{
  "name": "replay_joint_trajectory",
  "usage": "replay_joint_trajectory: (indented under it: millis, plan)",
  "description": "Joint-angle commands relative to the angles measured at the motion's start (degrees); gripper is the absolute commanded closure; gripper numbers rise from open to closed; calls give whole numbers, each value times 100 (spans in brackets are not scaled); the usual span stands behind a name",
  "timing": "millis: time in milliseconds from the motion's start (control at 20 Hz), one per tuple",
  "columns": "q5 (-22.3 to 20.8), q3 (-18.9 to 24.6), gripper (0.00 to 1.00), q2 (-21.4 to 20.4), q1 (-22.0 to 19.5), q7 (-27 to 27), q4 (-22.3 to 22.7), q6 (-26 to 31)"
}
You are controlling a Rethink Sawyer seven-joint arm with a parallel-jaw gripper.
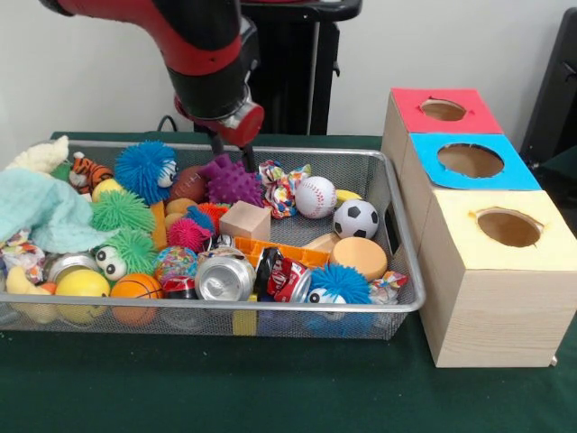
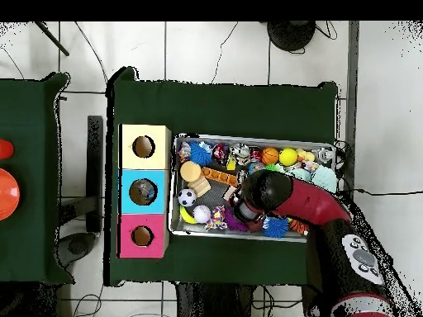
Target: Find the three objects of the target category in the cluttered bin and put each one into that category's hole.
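My gripper [image 1: 231, 150] hangs over the far middle of the wire bin [image 1: 397, 203], just above a purple spiky ball [image 1: 231, 183]. Its two dark fingers stand apart with nothing between them, so it is open. A baseball [image 1: 315, 197], a soccer ball [image 1: 356, 218], a small basketball [image 1: 136, 289] and a brown football [image 1: 188, 183] lie among the clutter. Crushed cans [image 1: 224, 278], wooden blocks [image 1: 244, 220] and several fuzzy puff balls [image 1: 144, 169] also fill the bin. In the overhead view the arm [image 2: 268, 191] hides the gripper; the purple ball [image 2: 235, 220] shows beside it.
Three wooden boxes stand in a row right of the bin, each with a round hole in its top: red [image 1: 478, 118], blue [image 1: 514, 171], yellow [image 1: 550, 248]. A pale teal cloth [image 1: 41, 212] drapes the bin's left end. In the overhead view the boxes [image 2: 157, 169] sit left of the bin.
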Motion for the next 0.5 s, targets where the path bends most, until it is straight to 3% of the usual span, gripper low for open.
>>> replay_joint_trajectory:
  millis: [50,150,250,500]
  plan:
    - [166,730,0,690,287,109,-553,-357]
    - [203,693,0,959,389,335,-876,-753]
    - [268,617,0,1071,519,532,-1158,-768]
    - [530,474,0,847,708,787,-1366,-450]
